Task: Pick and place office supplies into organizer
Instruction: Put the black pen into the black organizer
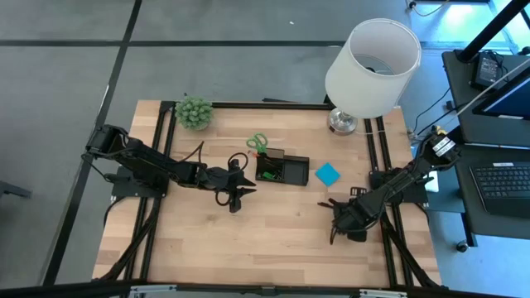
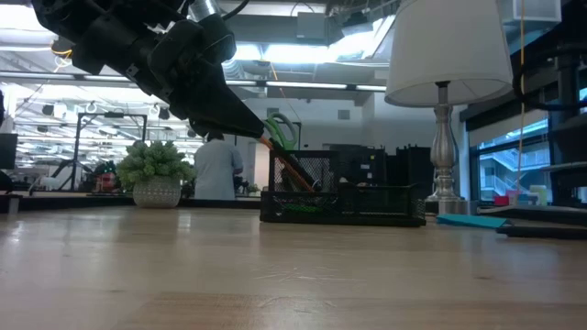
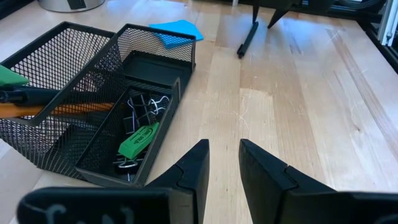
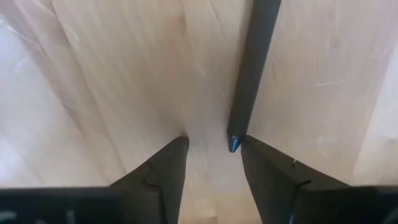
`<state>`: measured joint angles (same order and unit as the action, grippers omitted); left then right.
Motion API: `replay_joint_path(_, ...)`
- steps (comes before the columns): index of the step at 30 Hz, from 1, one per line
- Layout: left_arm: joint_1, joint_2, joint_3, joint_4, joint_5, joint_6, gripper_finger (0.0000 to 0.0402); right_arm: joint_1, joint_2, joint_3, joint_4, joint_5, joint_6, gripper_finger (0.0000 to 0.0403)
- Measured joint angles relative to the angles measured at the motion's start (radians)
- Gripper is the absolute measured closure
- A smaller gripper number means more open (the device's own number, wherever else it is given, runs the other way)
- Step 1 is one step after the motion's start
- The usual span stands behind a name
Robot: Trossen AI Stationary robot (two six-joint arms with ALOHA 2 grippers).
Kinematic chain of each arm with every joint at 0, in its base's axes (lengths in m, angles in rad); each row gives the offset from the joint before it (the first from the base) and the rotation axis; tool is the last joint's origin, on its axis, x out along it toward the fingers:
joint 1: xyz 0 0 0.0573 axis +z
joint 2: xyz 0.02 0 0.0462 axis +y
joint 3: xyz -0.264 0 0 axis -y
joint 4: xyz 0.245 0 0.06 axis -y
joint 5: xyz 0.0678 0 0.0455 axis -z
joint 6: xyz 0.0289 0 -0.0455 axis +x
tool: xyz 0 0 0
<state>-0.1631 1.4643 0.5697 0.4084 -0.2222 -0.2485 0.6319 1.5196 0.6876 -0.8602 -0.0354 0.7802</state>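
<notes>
Alignment matters most here: the right end effector [image 4: 211, 146], parted narrowly and holding nothing, sits low on the table [image 1: 248, 248] with the black pen [image 4: 252, 68] beside one finger, so center the pen between both fingers before closing. The left end effector [image 3: 222, 158], slightly parted and empty, waits beside the organizer [image 1: 281, 169]; the blue sticky-note pad [image 1: 328, 174] lies between pen and organizer, with lamp [image 1: 371, 66] and plant [image 1: 193, 112] farther back.

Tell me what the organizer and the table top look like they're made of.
Organizer: apparently black wire mesh, likely metal, matte; you can see through its walls. Table top: pale wood planks with visible grain and seams, smooth with a slight sheen, possibly butcher block.
</notes>
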Motion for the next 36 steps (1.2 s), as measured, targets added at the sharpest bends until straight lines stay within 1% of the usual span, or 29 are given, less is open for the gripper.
replay_joint_path(5, 0.000, 0.000, 0.000, 0.001, 0.000, 0.000, 0.0320, 0.000, 0.000, 0.001, 0.013, 0.012, 0.005, 0.0267)
replay_joint_path(9, 0.000, 0.000, 0.000, 0.002, 0.000, -0.003, 0.0320, 0.000, 0.000, 0.001, 0.025, 0.057, 0.048, 0.0292)
replay_joint_path(16, 0.000, 0.000, 0.000, 0.008, 0.000, -0.003, 0.0320, 0.000, 0.000, 0.000, 0.065, 0.102, 0.052, 0.0320)
replay_joint_path(22, 0.000, 0.000, 0.000, 0.010, 0.000, -0.004, 0.0320, 0.000, -0.004, -0.024, 0.092, 0.103, 0.056, 0.0373)
replay_joint_path(26, 0.000, 0.000, 0.000, 0.039, 0.008, -0.010, 0.0320, 0.000, -0.008, -0.038, 0.117, 0.112, 0.061, 0.0374)
replay_joint_path(30, 0.000, 0.000, 0.000, 0.096, 0.019, 0.052, 0.0320, -0.001, -0.008, -0.040, 0.123, 0.135, 0.088, 0.0374)
replay_joint_path(33, 0.000, 0.002, 0.000, 0.166, 0.047, 0.110, 0.0320, -0.001, -0.008, -0.040, 0.130, 0.155, 0.091, 0.0374)
replay_joint_path(36, -0.003, 0.034, -0.001, 0.288, 0.098, 0.169, 0.0320, -0.001, -0.008, -0.041, 0.140, 0.170, 0.090, 0.0374)
